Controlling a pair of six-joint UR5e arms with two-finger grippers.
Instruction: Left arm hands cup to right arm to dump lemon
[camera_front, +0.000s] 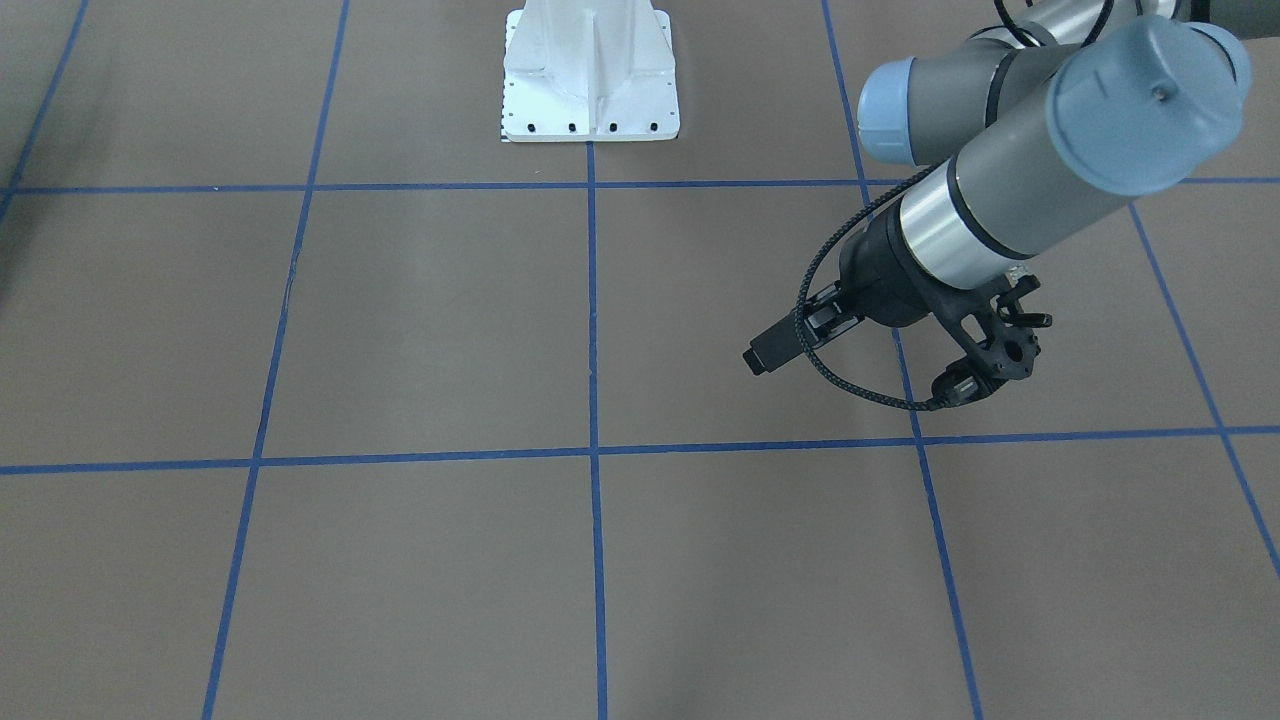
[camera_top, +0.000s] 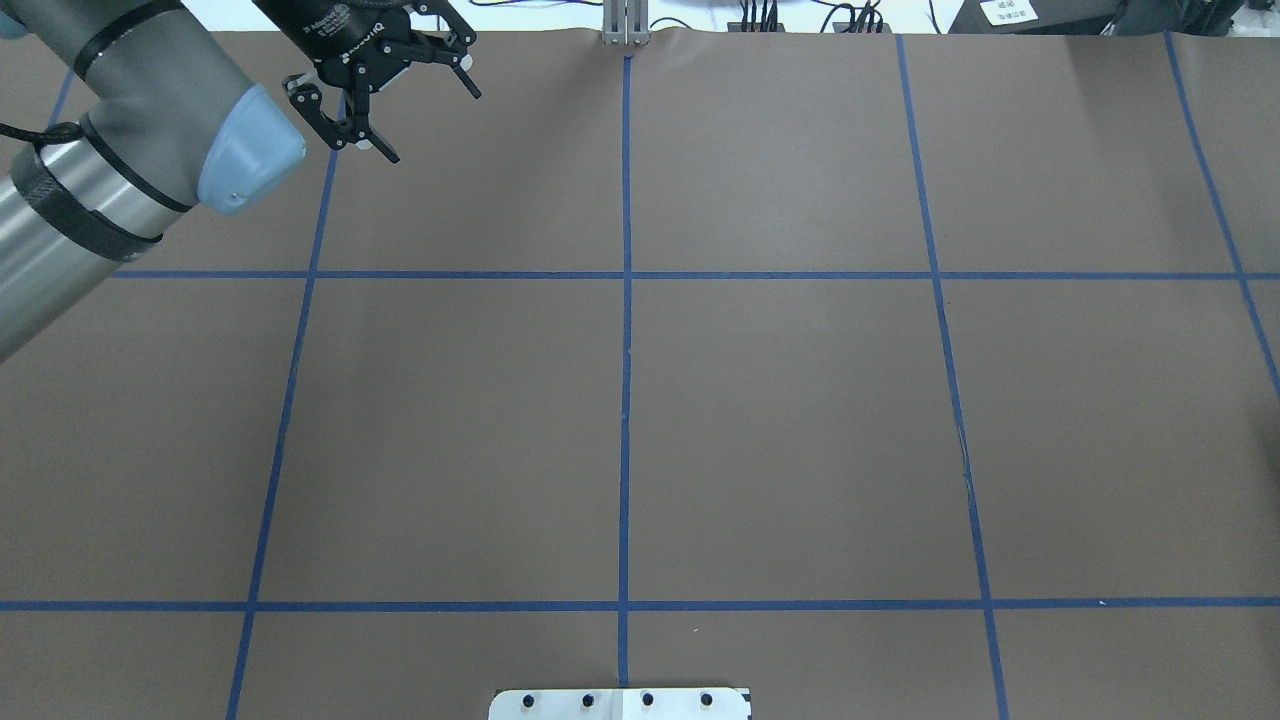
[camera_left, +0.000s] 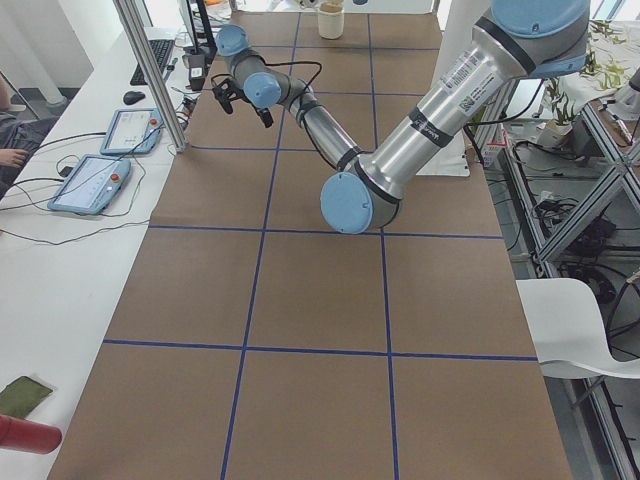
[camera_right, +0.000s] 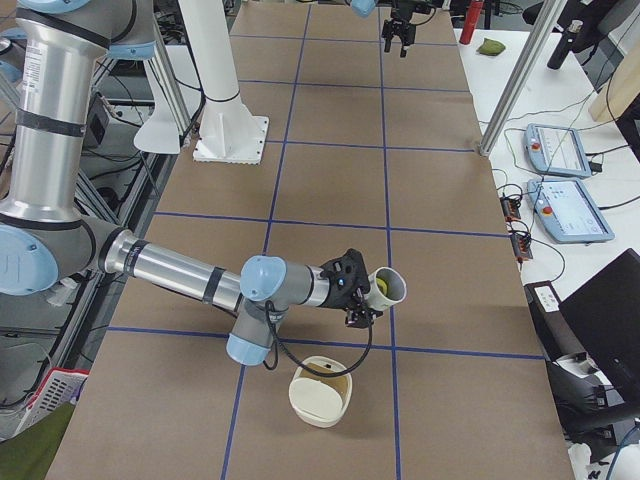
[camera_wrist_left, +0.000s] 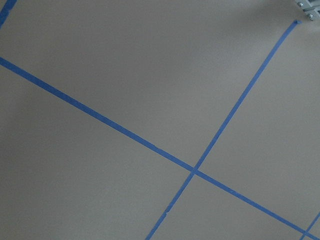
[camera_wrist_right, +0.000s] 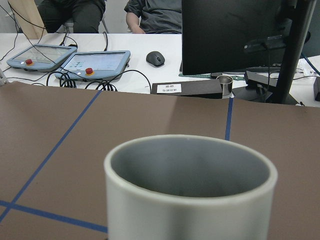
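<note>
The cup (camera_right: 392, 285), white with a grey inside, is at the tip of my right arm's gripper (camera_right: 358, 292), held roughly upright above the table. The yellow-green lemon (camera_right: 382, 289) sits in its mouth. In the right wrist view the cup (camera_wrist_right: 190, 200) fills the foreground, and neither the lemon nor the fingers show there. The right gripper is closed on the cup. My left gripper (camera_top: 435, 125) is open and empty above the table's far left corner. It also shows in the front-facing view (camera_front: 768, 356).
A cream bowl (camera_right: 320, 395) stands on the table just nearside of the cup. The white robot pedestal (camera_front: 590, 70) is at the table's robot side. Tablets (camera_right: 560, 150), a monitor (camera_wrist_right: 235, 40) and an aluminium post (camera_right: 520, 80) line the operators' edge.
</note>
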